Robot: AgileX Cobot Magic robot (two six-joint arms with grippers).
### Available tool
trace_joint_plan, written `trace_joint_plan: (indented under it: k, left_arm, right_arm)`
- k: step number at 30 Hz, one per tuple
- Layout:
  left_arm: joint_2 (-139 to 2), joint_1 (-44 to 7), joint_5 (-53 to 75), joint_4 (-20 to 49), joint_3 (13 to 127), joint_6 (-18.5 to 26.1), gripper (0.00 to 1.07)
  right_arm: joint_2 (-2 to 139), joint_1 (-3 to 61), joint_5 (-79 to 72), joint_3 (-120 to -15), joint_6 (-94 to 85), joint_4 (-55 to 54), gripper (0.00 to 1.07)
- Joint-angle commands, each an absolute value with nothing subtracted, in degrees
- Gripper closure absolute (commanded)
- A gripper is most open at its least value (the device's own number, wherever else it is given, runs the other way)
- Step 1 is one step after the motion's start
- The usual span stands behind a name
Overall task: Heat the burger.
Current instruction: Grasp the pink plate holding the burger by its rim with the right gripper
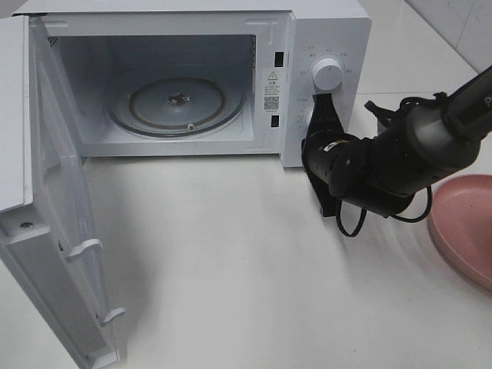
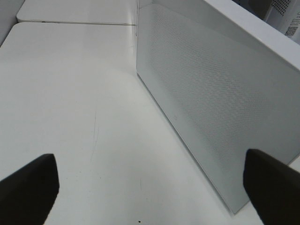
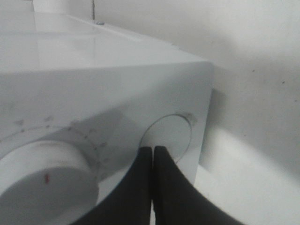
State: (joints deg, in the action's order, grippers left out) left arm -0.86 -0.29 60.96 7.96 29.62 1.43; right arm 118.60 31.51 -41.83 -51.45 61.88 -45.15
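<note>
No burger shows in any view. The white microwave (image 1: 327, 31) stands open with its glass turntable (image 1: 177, 104) bare. My right gripper (image 1: 322, 102) is shut and empty, fingertips against the control panel just below the white dial (image 1: 328, 74). In the right wrist view the shut gripper (image 3: 153, 152) touches the rim of a flat round disc (image 3: 171, 136), next to the dial (image 3: 42, 187). My left gripper (image 2: 150, 187) is open and empty over bare table beside the microwave door (image 2: 211, 103); the exterior view does not show it.
The microwave door (image 1: 54, 231) swings out to the front left and blocks that side. A round pink plate (image 1: 465, 223) lies at the right edge, nothing on its visible part. The right arm (image 1: 400, 157) crosses above the table beside it.
</note>
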Motion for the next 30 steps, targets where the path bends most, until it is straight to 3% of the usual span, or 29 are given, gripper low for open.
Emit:
trace_joint_plan:
  k: [1, 8, 16, 23, 30]
  left_arm:
    - [-0.69, 0.00, 61.19, 8.14, 29.56, 1.55, 0.08]
    - [-0.69, 0.00, 61.19, 8.14, 29.56, 1.55, 0.08]
    - [-0.69, 0.00, 61.19, 8.14, 29.56, 1.55, 0.08]
    - [-0.69, 0.00, 61.19, 8.14, 29.56, 1.55, 0.08]
    - [-0.69, 0.00, 61.19, 8.14, 29.56, 1.55, 0.08]
  right_arm:
    - [115.85, 31.51, -39.08, -49.68, 57.64, -43.32, 1.07]
    - [113.22, 31.51, -33.35, -46.98, 51.91, -43.09, 1.07]
    - [106.17, 31.34, -26.18, -43.26, 32.20, -42.97, 1.07]
    - [100.27, 26.59, -9.80, -43.26, 7.39, -41.14, 1.05]
    - [96.37, 22.40, 3.32, -43.26, -2.52, -35.98, 1.04]
